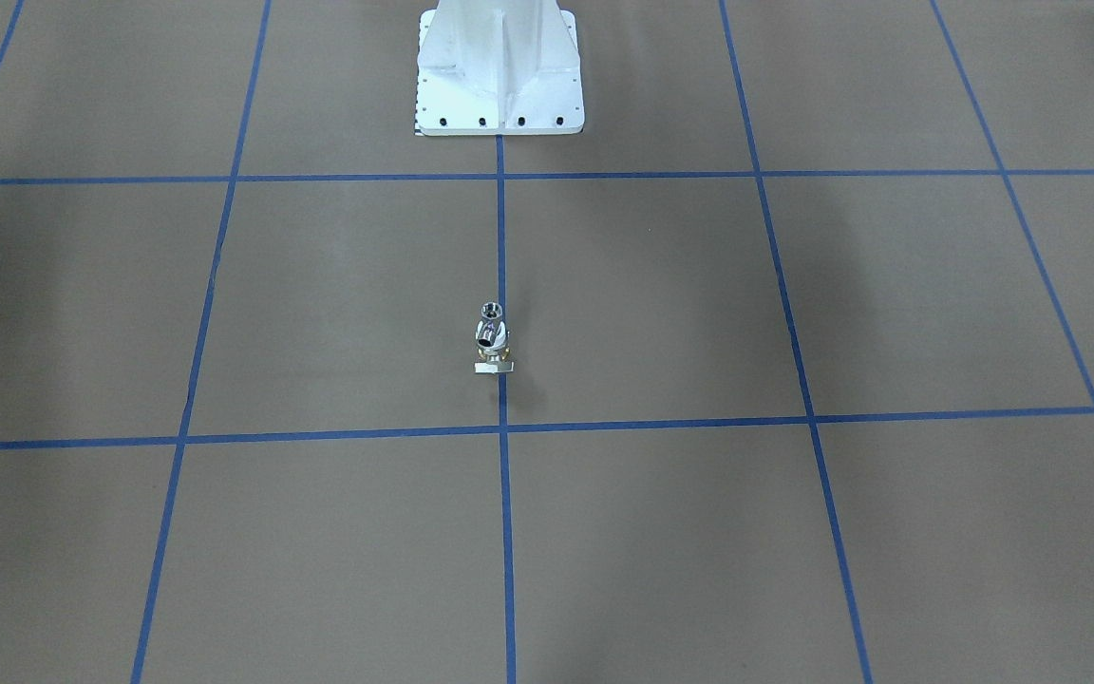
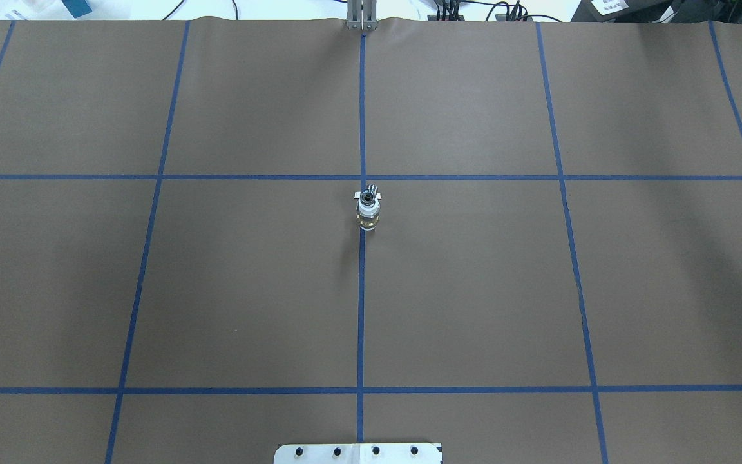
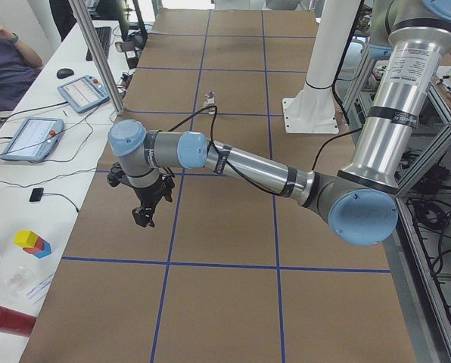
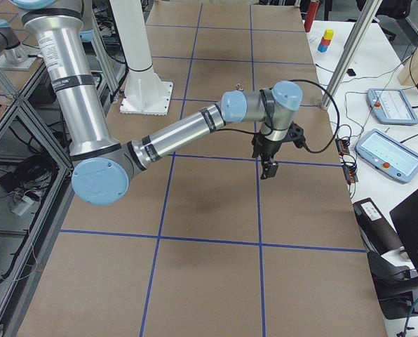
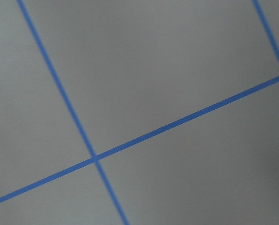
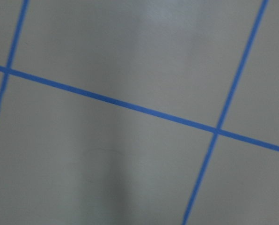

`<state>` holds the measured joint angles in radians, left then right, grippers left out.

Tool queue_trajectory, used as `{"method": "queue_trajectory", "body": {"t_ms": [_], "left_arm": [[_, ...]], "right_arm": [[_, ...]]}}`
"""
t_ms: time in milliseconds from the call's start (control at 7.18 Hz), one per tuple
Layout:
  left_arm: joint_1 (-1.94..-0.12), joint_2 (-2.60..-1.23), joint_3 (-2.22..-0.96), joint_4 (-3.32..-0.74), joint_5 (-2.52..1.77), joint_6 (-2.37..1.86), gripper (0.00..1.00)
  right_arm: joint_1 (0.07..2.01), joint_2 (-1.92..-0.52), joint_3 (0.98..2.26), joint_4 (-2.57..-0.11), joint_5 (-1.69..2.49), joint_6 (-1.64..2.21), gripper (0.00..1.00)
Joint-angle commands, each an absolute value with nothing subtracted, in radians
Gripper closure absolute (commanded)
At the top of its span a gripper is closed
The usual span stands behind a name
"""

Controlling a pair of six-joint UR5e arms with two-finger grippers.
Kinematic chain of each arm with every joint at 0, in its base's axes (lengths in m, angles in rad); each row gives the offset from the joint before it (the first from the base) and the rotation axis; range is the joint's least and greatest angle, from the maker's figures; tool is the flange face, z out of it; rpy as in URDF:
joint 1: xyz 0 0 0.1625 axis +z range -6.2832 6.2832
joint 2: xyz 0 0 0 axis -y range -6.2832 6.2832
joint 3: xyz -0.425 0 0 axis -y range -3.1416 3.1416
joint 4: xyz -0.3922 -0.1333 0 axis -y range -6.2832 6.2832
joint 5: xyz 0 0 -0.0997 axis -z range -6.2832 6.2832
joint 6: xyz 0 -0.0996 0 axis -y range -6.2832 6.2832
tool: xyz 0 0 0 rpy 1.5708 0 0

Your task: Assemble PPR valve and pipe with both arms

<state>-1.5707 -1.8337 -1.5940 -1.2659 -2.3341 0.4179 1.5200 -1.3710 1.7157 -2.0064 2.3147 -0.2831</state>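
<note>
PPR valve [image 2: 369, 221] touching pipe [image 1: 490, 331] on centre tape line [image 2: 361, 309]; left hand [image 3: 144, 215], right hand [image 4: 268, 168] aloft, both open.

The left arm [image 3: 248, 168] and right arm [image 4: 177, 135] are silvery-grey tubes with light blue joint caps [image 3: 359, 217]. A black cable [image 3: 244, 173] is strapped along each forearm. A printed label [image 3: 407, 64] wraps the tube at upper right. The left gripper [image 3: 142, 219] and right gripper [image 4: 268, 170] are black. The pedestal [image 1: 499, 57] is white, with dark screws [image 1: 482, 122] along its edge.
</note>
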Motion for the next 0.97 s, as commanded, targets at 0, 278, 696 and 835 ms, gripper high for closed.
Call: {"method": "queue_trajectory", "body": {"t_ms": [0, 278, 696, 835], "left_arm": [[-1.592, -1.726, -1.576, -1.404, -2.33, 0.43, 0.0], [-1.594, -1.692, -1.56, -1.48, -2.323, 0.226, 0.0], [-1.592, -1.608, -1.612, -1.549, -2.27, 0.204, 0.0], [-1.592, -1.582, -1.612, -1.554, -2.272, 0.206, 0.0]], "right_arm": [[1.574, -1.454, 1.66, -1.976, 2.287, -0.318, 0.01], [1.608, -1.515, 1.611, -1.861, 2.289, -0.31, 0.01], [1.628, -1.565, 1.602, -1.853, 2.29, -0.31, 0.01], [1.628, -1.583, 1.595, -1.811, 2.29, -0.308, 0.01]]}}
